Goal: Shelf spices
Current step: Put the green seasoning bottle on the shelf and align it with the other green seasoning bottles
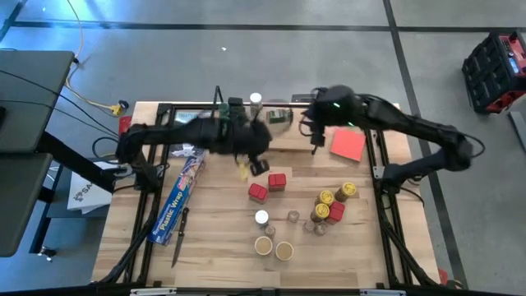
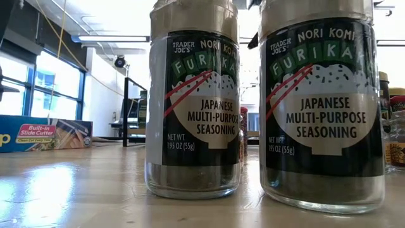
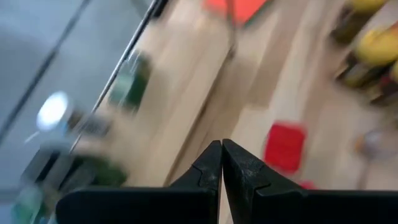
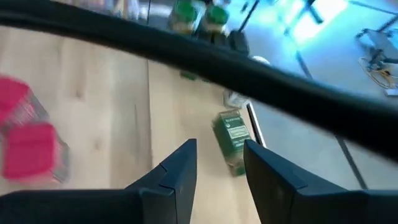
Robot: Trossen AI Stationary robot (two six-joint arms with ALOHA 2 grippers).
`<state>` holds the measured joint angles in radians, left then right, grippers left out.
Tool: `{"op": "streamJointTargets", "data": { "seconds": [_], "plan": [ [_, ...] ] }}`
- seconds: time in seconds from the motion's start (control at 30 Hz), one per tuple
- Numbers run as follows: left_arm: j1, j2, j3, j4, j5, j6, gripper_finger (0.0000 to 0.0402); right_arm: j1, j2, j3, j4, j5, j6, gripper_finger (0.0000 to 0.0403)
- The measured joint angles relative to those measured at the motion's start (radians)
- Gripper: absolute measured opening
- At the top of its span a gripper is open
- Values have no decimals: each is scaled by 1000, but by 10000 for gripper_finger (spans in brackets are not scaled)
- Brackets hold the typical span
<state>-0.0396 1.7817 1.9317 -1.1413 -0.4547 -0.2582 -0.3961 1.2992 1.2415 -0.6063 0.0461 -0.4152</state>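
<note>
Left claw (image 3: 222, 163): clenched, empty, above the counter (image 1: 222, 247).
Right claw (image 4: 219, 163): released, empty.
Green-labelled jar (image 4: 231, 140): lying flat, long axis along the shelf's black wire (image 4: 256, 130).

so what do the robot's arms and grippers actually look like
Both arms are dark, nearly black, built of rounded jointed segments. The right arm shows a small green light near its wrist. The left gripper has two matte black fingers with angular, notched tips. The right gripper has two broad, flat black fingers with slanted ends. No markings can be made out on either.
</note>
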Motion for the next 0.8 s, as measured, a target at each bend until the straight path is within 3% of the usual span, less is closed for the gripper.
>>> {"op": "streamJointTargets", "data": {
  "seconds": [0.2, 0.37, 0.57, 0.8],
  "plan": [
    [-180, -42, -149, -126, -244, -273, 8, -119, 247, 157, -90, -59, -143, 153],
    [-310, -129, -321, -114, -325, -509, 14, -197, 423, 270, -185, -84, -214, 218],
    [-450, -222, -467, -111, -432, -765, 50, -237, 616, 416, -251, -75, -297, 294],
    [-595, -276, -496, -106, -533, -867, 96, -261, 757, 517, -320, -49, -379, 307]
  ]
}}
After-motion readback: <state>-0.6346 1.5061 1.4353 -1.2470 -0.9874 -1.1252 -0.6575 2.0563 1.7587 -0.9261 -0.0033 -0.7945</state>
